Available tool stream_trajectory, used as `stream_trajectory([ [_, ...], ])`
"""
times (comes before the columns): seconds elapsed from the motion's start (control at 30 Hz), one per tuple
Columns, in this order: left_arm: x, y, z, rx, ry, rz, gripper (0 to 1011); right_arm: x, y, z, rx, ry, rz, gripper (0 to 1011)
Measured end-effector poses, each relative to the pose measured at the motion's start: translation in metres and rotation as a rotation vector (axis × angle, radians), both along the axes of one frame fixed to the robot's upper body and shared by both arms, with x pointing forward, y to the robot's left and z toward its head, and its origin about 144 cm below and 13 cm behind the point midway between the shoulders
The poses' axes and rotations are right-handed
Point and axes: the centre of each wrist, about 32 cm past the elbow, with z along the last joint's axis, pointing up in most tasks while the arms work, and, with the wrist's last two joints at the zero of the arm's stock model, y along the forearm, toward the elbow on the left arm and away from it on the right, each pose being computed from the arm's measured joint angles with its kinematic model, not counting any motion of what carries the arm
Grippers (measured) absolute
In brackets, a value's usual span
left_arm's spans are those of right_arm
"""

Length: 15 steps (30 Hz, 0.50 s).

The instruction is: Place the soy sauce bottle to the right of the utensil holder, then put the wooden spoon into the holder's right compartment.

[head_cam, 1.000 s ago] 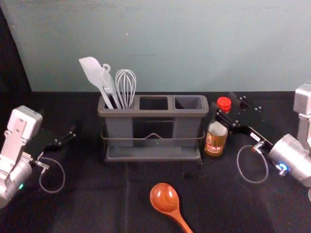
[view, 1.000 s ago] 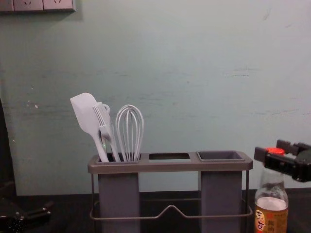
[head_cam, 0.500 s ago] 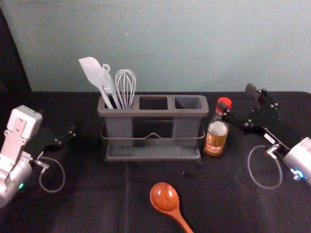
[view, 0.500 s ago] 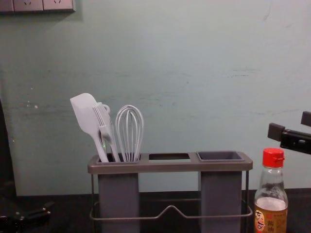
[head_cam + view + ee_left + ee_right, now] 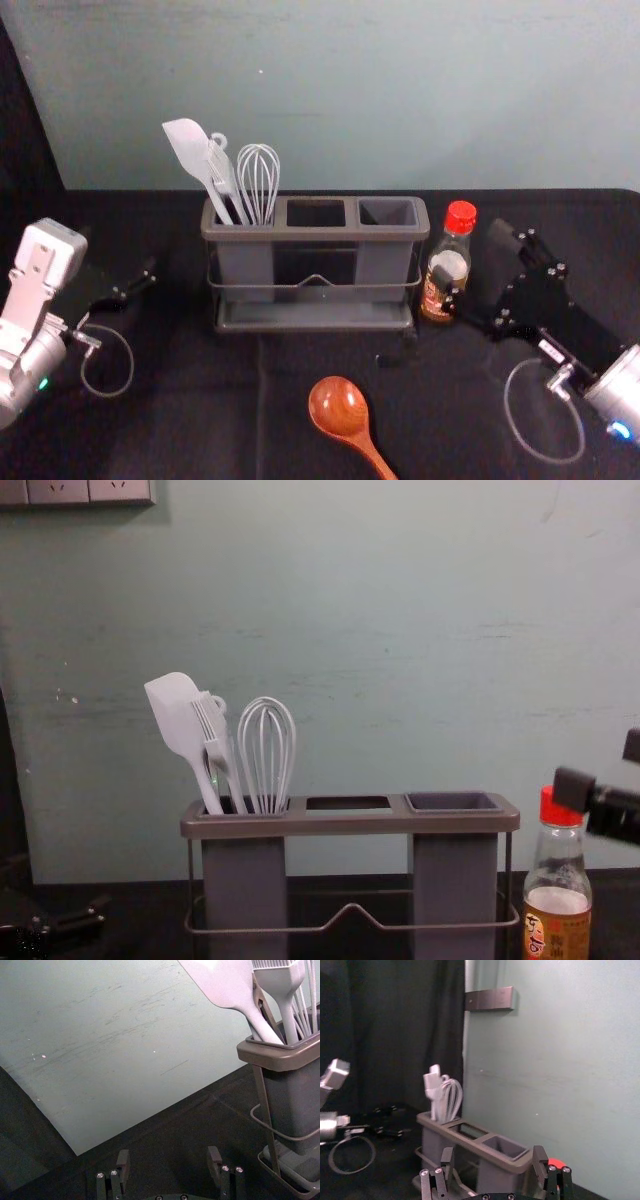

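Soy sauce bottle (image 5: pixel 451 257) standing upright just to the right of a three-compartment utensil holder (image 5: pixel 315 233), with a glossy wooden spoon (image 5: pixel 340 406) lying in front.

The bottle is narrowing from rounded clear-glass shoulders to a red cap and is wearing a printed paper label. Beside it, the right gripper (image 5: pixel 470 256) is holding its black, blocky fingers wide apart, one overlapping the bottle in the head view; whether they are touching is unclear. The spoon is resting on dark cloth (image 5: pixel 200 410), its round bowl pointing toward the smooth gray holder, which is sitting in a thin wire frame. Its left compartment is holding a flat-bladed spatula (image 5: pixel 188 146), a bristled brush (image 5: pixel 208 720) and a looped-wire whisk (image 5: pixel 258 182). The left gripper (image 5: pixel 146 275) is hovering left of the holder, fingers spread wide.
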Motion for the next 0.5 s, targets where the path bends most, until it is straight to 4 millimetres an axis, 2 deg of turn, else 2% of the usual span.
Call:
stream_trajectory([
  [0.27,0.000,0.000,0.000,0.000,0.000,0.000,1011,-0.012,0.016,-0.012,-0.016,0.032,0.063,1004],
  [0.5,0.000,0.000,0.000,0.000,0.000,0.000,1011,-0.014,0.030,-0.026,-0.030,0.069,0.104,1004],
])
